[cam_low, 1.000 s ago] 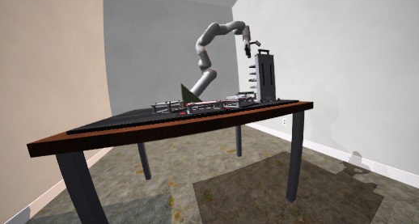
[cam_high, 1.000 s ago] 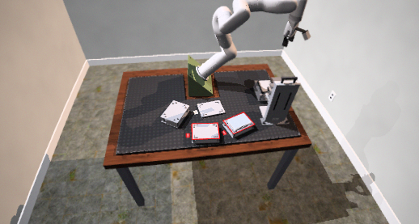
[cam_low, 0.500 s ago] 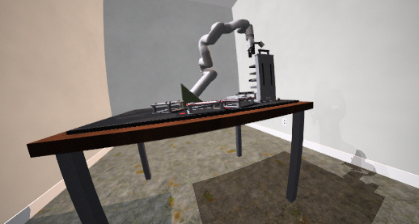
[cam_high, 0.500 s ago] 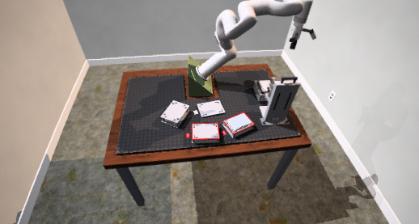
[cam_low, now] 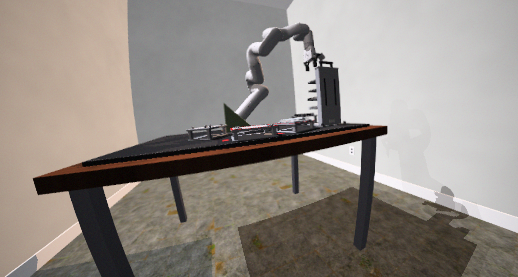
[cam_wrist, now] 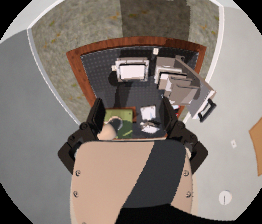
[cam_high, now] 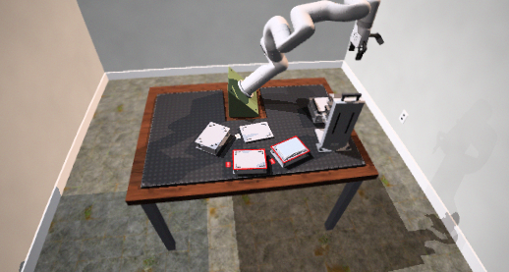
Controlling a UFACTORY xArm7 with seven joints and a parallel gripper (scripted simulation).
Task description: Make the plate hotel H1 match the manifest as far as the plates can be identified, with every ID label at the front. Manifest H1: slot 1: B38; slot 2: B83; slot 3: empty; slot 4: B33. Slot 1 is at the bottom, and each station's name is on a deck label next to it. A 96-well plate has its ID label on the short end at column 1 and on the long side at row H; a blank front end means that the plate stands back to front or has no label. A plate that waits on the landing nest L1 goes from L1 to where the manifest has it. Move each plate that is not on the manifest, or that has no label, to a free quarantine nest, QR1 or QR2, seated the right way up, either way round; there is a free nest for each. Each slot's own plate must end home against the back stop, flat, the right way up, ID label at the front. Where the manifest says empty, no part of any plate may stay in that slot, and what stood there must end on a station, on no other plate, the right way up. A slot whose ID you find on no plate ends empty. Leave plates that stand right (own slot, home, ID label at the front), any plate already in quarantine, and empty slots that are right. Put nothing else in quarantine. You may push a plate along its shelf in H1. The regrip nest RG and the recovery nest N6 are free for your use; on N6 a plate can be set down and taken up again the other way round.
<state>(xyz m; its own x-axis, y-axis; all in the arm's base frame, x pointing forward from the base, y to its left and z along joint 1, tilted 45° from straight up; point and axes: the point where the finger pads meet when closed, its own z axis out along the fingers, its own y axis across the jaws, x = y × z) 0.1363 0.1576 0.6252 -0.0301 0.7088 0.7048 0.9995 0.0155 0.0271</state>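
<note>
Claw [cam_high: 360, 47] spread fully wide and gripping nothing, raised high over the right rear of the surface [cam_high: 147, 133], just above the handled top of plate hotel H1 [cam_high: 339, 125] in the exterior view. On the dark mat to the left of the hotel, 4 nests: 2 red-rimmed ones [cam_high: 250, 161] [cam_high: 290, 150] near the front edge, only the right one bearing a plate, plus 2 plain ones [cam_high: 213, 137] [cam_high: 255, 131] further back. Labels too small to read.
</note>
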